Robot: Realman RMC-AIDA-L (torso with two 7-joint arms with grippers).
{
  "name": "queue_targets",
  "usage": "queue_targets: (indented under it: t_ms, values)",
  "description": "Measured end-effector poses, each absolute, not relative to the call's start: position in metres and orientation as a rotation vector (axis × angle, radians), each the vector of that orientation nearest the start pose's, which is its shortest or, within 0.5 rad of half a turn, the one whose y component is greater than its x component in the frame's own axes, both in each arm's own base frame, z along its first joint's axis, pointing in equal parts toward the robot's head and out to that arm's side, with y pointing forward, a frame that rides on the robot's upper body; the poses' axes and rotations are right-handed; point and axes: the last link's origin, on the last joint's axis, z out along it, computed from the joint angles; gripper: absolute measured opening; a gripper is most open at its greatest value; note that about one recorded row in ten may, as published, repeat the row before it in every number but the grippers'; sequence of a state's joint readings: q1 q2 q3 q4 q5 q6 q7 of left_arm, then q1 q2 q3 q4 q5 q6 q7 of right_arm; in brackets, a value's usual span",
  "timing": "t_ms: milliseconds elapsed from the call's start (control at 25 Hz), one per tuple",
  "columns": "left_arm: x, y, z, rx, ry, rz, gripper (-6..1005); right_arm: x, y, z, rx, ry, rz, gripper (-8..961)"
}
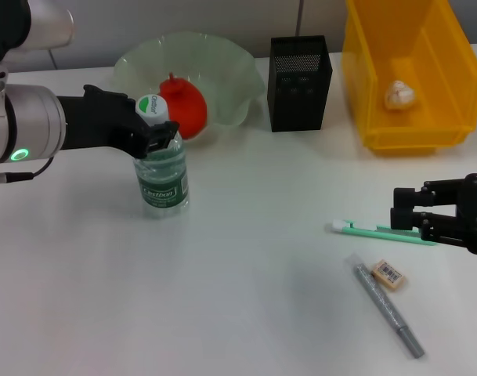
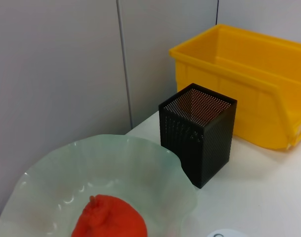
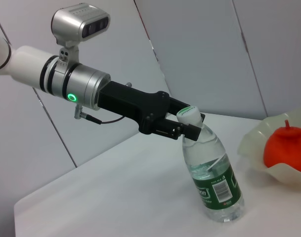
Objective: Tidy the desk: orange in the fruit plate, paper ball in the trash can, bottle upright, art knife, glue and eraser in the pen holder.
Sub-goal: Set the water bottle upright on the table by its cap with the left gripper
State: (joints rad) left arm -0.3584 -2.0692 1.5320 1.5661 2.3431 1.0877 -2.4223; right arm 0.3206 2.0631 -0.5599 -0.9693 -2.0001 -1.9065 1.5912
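Your left gripper [image 1: 154,133] is clenched on the neck of the small clear plastic bottle [image 1: 162,174], standing slightly tilted, left of centre in the head view. Square it before releasing, then withdraw level. The right gripper [image 1: 420,217], jaws apart, hovers at the right edge.

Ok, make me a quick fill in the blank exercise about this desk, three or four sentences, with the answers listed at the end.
1. The orange lies in the pale green ____.
2. The paper ball lies inside the ____ trash can.
3. The left gripper is closed on the neck of the upright ____.
4. The eraser lies on the table, beside a grey ____.

Missing words: fruit plate; yellow; bottle; pen.
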Motion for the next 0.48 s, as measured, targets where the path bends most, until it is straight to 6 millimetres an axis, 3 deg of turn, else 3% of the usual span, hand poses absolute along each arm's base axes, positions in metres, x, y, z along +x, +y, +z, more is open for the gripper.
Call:
queue_targets:
  t_ms: [480]
  values:
    - [-0.1466, 0.3524, -0.0029, -2.572, -0.573, -0.008, 529, 0.2885, 0.2621, 0.072, -2.708, 0.788, 0.78, 359]
